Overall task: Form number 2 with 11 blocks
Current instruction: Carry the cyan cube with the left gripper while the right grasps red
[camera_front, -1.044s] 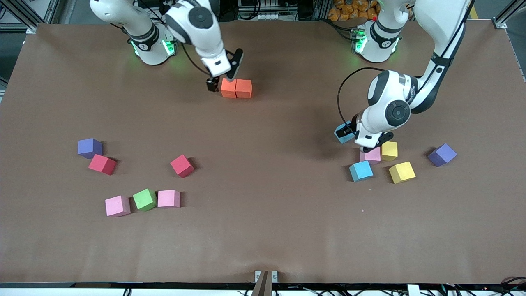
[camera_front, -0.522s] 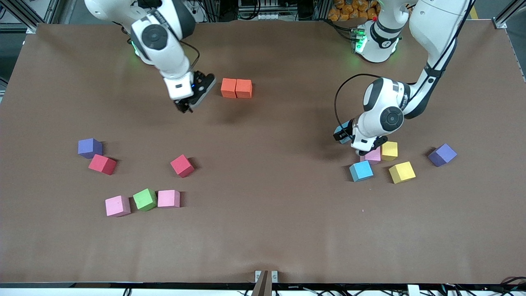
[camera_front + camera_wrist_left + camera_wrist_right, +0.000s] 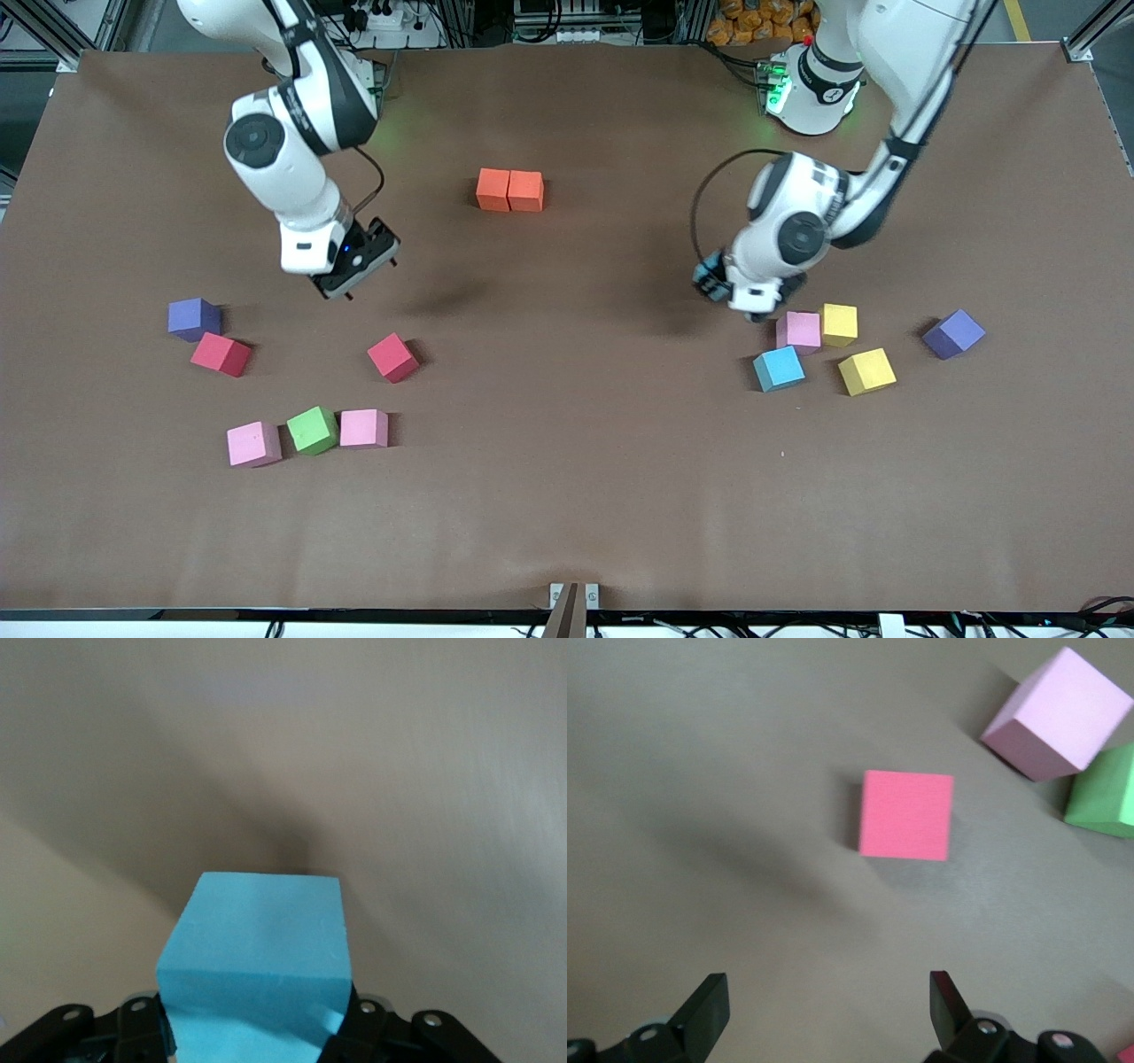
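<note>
my left gripper (image 3: 714, 282) is up over bare table (image 3: 567, 496), its fingers pinching a light blue block (image 3: 257, 948). my right gripper (image 3: 354, 266) hangs above a red block (image 3: 392, 357), fingers spread wide and empty. two orange blocks (image 3: 509, 190) sit touching near the bases. pink (image 3: 798, 330), yellow (image 3: 839, 324) and another blue block (image 3: 779, 369) cluster just beside my left gripper.

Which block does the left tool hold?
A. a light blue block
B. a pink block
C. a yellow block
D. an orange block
A: the left wrist view shows the left tool shut on a light blue block, lifted off the table.
</note>
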You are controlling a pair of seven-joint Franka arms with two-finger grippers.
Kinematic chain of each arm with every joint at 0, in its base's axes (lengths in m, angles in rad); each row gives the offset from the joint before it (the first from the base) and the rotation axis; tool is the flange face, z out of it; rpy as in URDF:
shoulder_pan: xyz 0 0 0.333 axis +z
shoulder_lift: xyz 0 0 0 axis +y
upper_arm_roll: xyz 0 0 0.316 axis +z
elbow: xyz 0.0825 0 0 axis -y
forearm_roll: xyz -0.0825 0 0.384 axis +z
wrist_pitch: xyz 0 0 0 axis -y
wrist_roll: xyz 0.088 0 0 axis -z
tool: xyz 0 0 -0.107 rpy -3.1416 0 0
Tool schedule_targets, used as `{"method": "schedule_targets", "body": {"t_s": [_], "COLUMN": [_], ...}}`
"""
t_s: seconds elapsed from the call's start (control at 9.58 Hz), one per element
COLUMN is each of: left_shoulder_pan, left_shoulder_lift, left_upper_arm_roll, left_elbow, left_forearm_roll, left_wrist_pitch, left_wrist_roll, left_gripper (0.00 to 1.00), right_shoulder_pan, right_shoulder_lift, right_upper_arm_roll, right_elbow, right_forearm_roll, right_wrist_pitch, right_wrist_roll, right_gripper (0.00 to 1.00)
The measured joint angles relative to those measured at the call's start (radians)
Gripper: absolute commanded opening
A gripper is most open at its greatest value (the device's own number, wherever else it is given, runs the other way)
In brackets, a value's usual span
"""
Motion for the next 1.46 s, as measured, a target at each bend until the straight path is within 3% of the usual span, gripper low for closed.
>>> {"method": "schedule_targets", "body": {"t_s": [0.21, 0.42, 0.94, 1.46], "left_shoulder_pan": [-0.073, -0.166, -0.411, -0.495], "left_shoulder_lift": [-0.023, -0.042, -0.037, -0.018], "left_upper_arm_roll": [-0.030, -0.034, -0.032, 0.014], "left_elbow": [0.002, 0.002, -0.054, -0.070], "left_forearm_roll": [-0.143, -0.194, -0.363, -0.425], "left_wrist_pitch": [0.002, 0.003, 0.161, 0.248], "left_wrist_roll": [-0.101, -0.244, -0.570, -0.747], "left_gripper": [0.00, 0.00, 0.00, 0.00], "right_shoulder_pan": [-0.006, -0.006, -0.004, -0.004], "right_shoulder_lift": [0.069, 0.116, 0.258, 0.375], "right_upper_arm_roll": [0.001, 0.003, 0.010, 0.013], "right_elbow": [0.047, 0.083, 0.190, 0.234], "right_forearm_roll": [0.071, 0.110, 0.124, 0.132], "right_wrist_pitch": [0.002, 0.012, 0.093, 0.192], "right_wrist_roll": [0.000, 0.003, 0.004, 0.004], "right_gripper": [1.00, 1.00, 1.00, 1.00]}}
